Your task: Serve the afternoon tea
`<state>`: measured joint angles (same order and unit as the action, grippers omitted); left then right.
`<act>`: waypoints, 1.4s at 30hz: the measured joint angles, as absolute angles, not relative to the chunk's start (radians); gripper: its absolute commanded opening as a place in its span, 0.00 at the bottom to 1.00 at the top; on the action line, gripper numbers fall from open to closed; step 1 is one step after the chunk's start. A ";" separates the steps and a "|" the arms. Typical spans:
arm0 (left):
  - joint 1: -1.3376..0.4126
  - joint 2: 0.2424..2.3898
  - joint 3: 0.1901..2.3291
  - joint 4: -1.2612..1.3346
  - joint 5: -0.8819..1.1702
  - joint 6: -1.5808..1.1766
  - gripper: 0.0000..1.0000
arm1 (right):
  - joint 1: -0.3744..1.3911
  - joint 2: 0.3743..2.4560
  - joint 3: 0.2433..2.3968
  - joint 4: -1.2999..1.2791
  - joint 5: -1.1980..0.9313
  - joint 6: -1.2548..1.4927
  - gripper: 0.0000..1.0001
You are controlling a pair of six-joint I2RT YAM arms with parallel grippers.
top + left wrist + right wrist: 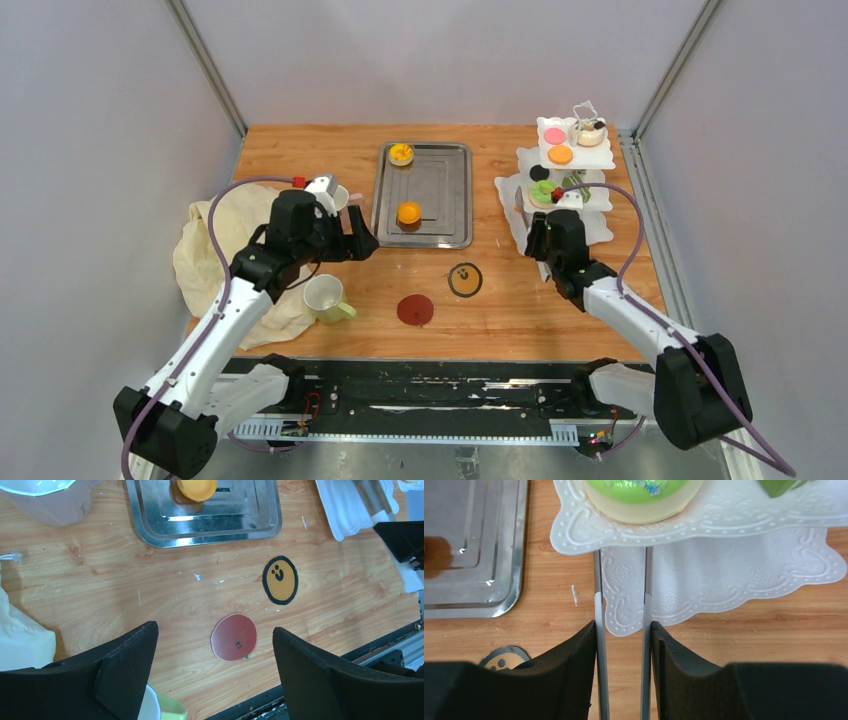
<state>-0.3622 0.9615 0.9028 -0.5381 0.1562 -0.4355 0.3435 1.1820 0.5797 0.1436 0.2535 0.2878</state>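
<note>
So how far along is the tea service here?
Done: several pastries sit on the white stand. In hand: the right tool grips the tongs, aimed at the tier below the one with the green donut. To do: two orange tarts on the steel tray, both coasters bare, both mugs off them; the left tool hangs open and empty.

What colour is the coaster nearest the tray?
The coaster is orange, black-rimmed; best in left wrist view.

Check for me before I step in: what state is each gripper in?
The left gripper is open and empty.
The right gripper is shut on the metal tongs.
</note>
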 measured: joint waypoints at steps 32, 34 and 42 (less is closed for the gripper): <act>-0.362 1.018 0.884 -0.521 0.174 -0.422 0.89 | 0.343 0.878 0.521 -0.234 0.126 0.303 0.01; -0.362 1.018 0.884 -0.518 0.175 -0.423 0.89 | 0.343 0.886 0.521 -0.229 0.126 0.304 0.01; -0.362 1.016 0.884 -0.517 0.177 -0.423 0.89 | 0.342 1.024 0.527 -0.123 0.169 0.304 0.01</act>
